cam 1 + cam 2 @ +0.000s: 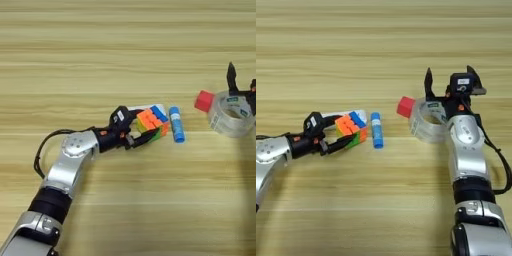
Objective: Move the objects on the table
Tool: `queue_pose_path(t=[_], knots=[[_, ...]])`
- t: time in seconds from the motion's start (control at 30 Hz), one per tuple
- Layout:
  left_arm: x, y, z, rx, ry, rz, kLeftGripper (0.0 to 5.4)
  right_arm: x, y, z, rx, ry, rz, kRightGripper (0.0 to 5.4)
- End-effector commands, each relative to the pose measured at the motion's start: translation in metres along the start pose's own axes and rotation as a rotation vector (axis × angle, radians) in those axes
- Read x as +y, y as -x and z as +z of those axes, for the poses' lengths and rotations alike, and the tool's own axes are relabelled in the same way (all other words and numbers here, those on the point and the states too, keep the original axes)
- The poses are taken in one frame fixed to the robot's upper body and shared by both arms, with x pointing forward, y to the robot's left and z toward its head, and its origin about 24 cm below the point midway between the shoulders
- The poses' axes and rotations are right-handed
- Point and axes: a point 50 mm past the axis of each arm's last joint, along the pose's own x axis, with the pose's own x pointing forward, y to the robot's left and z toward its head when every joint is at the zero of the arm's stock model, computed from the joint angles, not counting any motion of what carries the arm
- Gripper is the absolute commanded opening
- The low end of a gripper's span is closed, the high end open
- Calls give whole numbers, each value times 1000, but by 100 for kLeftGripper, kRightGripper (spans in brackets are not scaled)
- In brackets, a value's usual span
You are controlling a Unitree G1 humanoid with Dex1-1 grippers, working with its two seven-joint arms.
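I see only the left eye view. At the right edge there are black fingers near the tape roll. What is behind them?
Observer: The right pincer stands above the far side of the clear tape roll, fingers apart.
Operator: Is the whole right arm visible for you?
Observer: Yes, the right arm rises from the bottom edge, silver with a black cable beside it.
Operator: And the red cube?
Observer: The small red cube touches the tape roll's left side; the right pincer is not on it.

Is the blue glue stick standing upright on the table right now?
No, the blue glue stick lies flat on the table, just right of the puzzle cube at the left gripper.
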Motion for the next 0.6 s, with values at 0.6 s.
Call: queue_pose_path(t=[0.6], knots=[[40,-1,34,-89,27,149,326,35,10,1,-26,71,236,540]])
